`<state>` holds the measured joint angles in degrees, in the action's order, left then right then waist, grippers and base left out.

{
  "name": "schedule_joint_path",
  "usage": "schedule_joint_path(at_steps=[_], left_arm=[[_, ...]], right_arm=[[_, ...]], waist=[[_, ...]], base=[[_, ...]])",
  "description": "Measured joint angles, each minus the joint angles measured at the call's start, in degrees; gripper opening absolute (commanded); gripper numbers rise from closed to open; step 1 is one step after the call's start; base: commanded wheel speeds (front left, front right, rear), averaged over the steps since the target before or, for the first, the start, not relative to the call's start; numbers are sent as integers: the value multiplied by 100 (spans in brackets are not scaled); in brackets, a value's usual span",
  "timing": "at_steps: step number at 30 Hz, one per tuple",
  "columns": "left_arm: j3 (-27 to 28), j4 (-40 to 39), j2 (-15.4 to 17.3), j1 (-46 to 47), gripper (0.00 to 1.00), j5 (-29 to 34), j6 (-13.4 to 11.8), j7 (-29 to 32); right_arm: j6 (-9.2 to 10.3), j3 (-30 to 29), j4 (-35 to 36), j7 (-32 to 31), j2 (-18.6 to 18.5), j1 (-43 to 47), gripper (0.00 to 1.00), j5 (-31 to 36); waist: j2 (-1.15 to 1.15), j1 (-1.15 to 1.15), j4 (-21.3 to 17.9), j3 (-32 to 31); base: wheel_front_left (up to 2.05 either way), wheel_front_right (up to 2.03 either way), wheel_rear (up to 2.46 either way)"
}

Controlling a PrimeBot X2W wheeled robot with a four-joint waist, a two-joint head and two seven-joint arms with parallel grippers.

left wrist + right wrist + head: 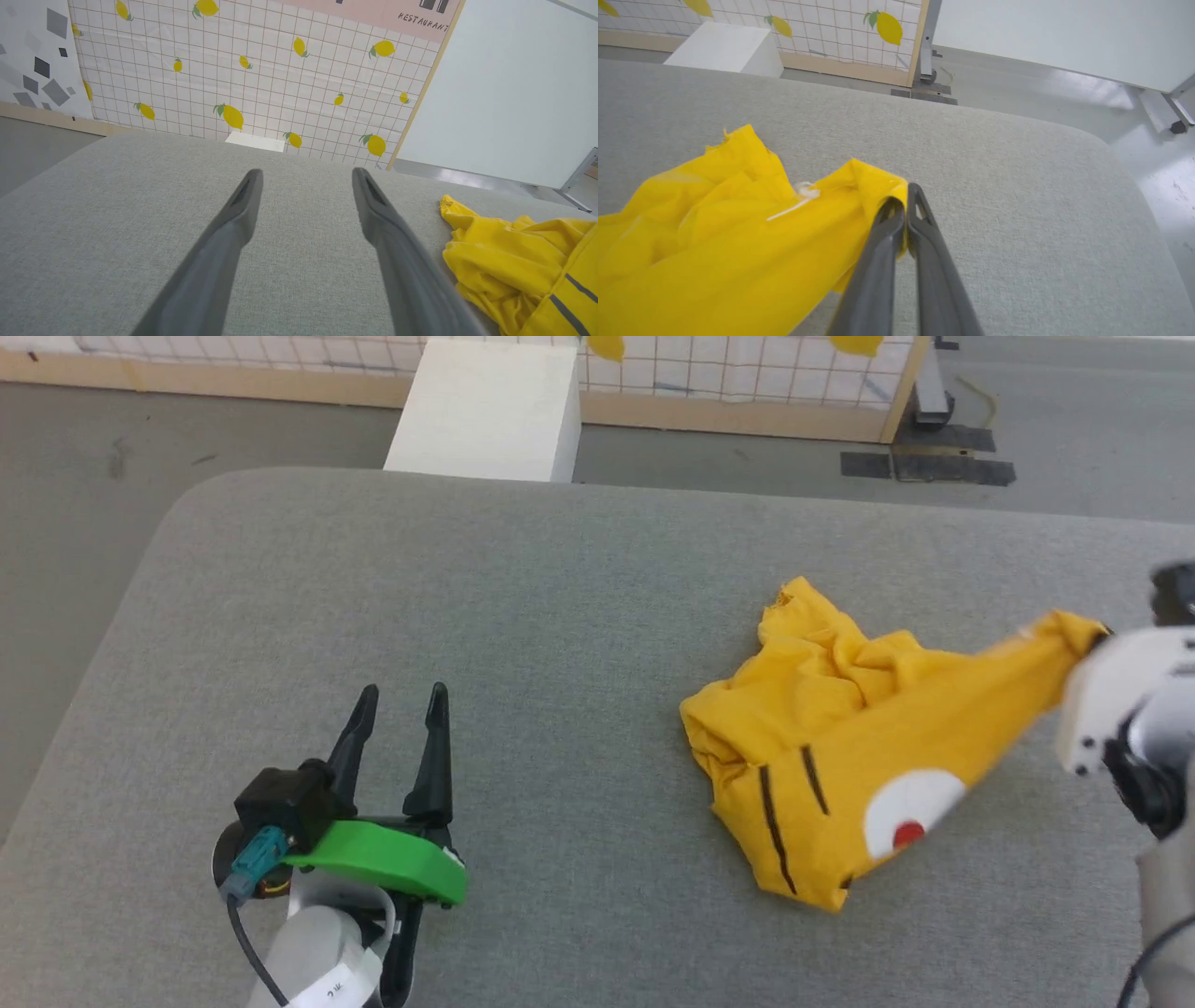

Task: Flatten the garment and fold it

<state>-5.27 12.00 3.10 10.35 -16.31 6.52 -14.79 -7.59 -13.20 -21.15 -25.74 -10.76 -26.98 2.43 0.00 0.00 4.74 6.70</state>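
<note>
**A:** ok so what are we looking at with the right pincer [903, 196]?

**B:** we're seeing it clamped on a bunched-up corner of the garment [840, 775]. Its two dark fingers [878, 261] are pressing together with yellow cloth squeezed between the tips. From that pinch the fabric is stretching away to the pincer's left in one taut ridge.

**A:** and the rest of it?

**B:** it's sitting in a crumpled heap on the grey padded table [560, 616], to the left of the right pincer. One white oval with a red dot and a few thin black lines are facing up on the near side of the heap.

**A:** what about the left pincer [402, 691]?

**B:** we're seeing it spread wide with nothing between its fingers [243, 205], hovering over bare table. The garment is lying off to its right and isn't touching it. So the heap is sitting between the two pincers, nearer the right one.

**A:** anything past the table?

**B:** ahead of the left pincer, beyond the far edge, a white box [490, 411] is standing on the floor. Behind that we're seeing a gridded wall panel [280, 70] printed with lemons.
</note>
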Motion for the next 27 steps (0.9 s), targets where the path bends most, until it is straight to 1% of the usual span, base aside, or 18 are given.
schedule_joint_path(at_steps=[2, 3, 4, 5, 8, 11, 16, 19, 21, 23, 27], left_arm=[[-34, 9, 0, -1, 100, 0, 2, 0], [-56, 14, -1, -1, 100, 0, 5, 0], [-81, 23, -1, -1, 100, 0, 5, 0], [-100, 26, -4, -1, 100, 0, 7, 0], [-135, 38, -5, -1, 100, -16, 7, 0], [-209, 58, -5, -2, 100, -63, 7, 0], [-570, 152, -7, 23, 100, -149, 23, 0], [-1059, 303, -7, 131, 100, -297, 49, 0], [-1447, 467, -9, 279, 100, -372, 51, 32], [-1846, 624, -14, 465, 100, -426, 54, 182], [-2706, 949, -15, 889, 100, -569, 56, 666]], right_arm=[[1, -341, -100, 46, 69, 168, 0, 74], [2, -423, -127, 87, 110, 238, 28, 73], [2, -470, -149, 163, 168, 315, 67, 73], [2, -504, -166, 198, 238, 389, 100, 60], [1, -615, -78, 458, 446, 671, 100, -62], [1, -716, 245, 1012, 577, 1044, 100, -255], [2, -382, 969, 2017, 724, 1870, 100, -571], [2, -74, 1311, 2407, 773, 2348, 100, -755], [2, 141, 1421, 2533, 772, 2544, 100, -888], [2, 321, 1483, 2608, 778, 2655, 100, -1048], [2, 603, 1521, 2661, 783, 2691, 100, -1112]], waist=[[0, 0, -58, -32], [0, 0, -82, -42], [0, 0, -108, -52], [0, 0, -133, -62], [0, 0, -194, -82], [0, 0, -233, -99], [0, 0, -309, -98], [0, 0, -405, -82], [0, 0, -480, -62], [0, 0, -566, -38], [0, 0, -774, 20]], base=[[0, 0, 0], [0, 0, 0], [0, 0, 0], [0, 0, 0], [0, 0, 0], [0, 0, 0], [0, 0, 0], [0, 0, 0], [0, 0, 0], [0, 0, 0], [0, 0, 0]])
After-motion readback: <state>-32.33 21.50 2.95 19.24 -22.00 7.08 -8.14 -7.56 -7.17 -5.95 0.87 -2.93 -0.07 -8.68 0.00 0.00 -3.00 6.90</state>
